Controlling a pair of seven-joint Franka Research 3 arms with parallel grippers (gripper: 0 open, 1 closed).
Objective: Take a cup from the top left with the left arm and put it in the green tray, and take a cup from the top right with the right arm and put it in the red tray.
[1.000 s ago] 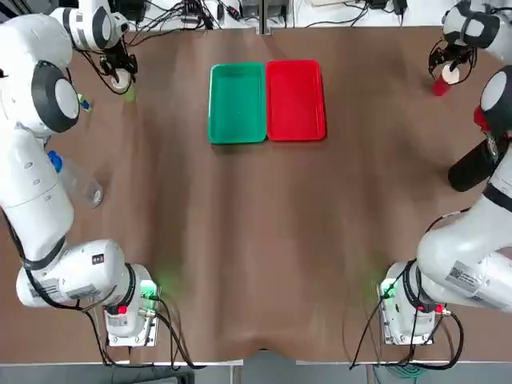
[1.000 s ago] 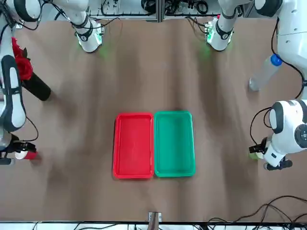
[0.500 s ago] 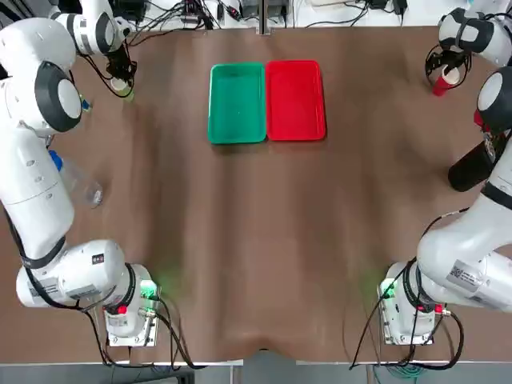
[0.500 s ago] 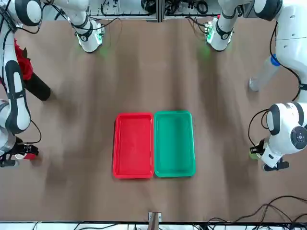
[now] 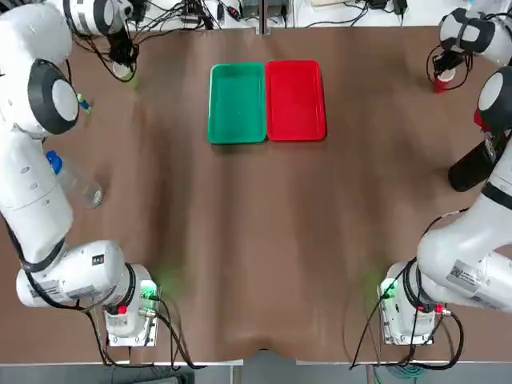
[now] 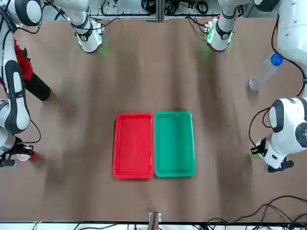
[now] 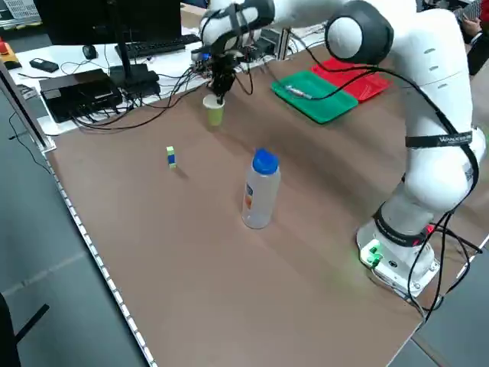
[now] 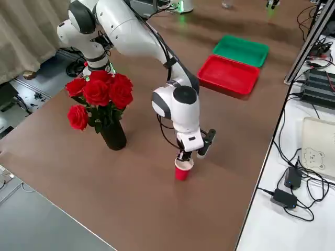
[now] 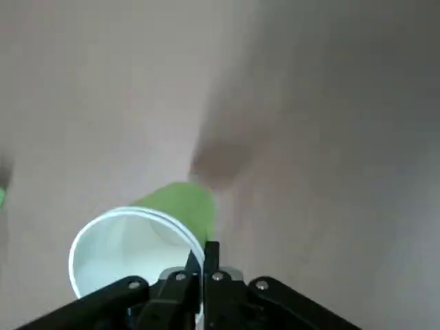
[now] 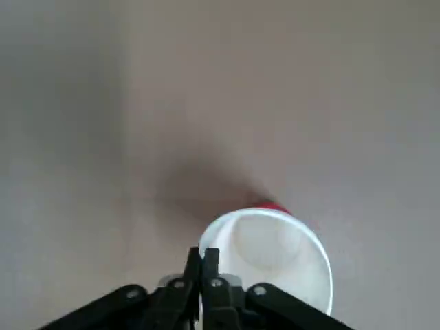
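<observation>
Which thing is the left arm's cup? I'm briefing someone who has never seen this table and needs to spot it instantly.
Start at the green tray at the table's far middle, then go toward the robot's left far corner. There the left gripper pinches the rim of the olive-green cup, standing upright. It is the only green cup; the other cup, in the right gripper, is red.

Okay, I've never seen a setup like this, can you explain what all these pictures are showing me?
Two white robot arms share a brown table. One camera looks down from overhead, one faces the robot, two watch from the sides, and one rides on each wrist. In the middle lie a green tray and a red tray, both empty. The left gripper pinches the rim of a green cup at one far corner; the right gripper pinches a red cup at the other. Also there: a bottle, a vase of roses and a small block.
</observation>
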